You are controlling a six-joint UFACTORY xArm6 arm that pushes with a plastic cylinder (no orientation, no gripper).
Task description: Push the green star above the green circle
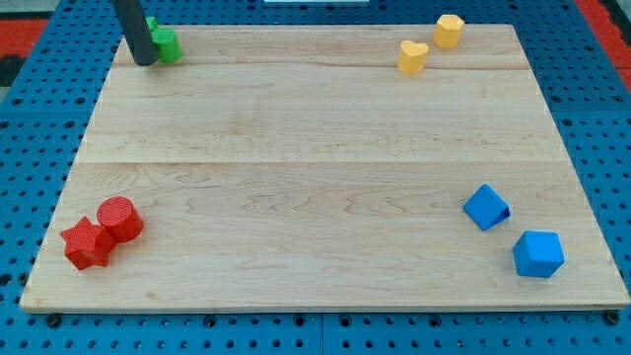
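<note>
Tabletop: wooden, carries all blocks.
Claw: none fitted; a rod ends in my tip, top left, touching the green blocks.
Green circle: just right of my tip.
Green star: mostly hidden behind the rod.

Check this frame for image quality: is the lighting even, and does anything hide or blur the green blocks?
Camera view: lighting is soft and even, shadows faint, no strong glare on the wooden board. The dark rod, my tip, covers part of the green blocks at the view's top left, so their shapes are hard to separate. Red, blue and yellow blocks look reasonably sharp.
</note>
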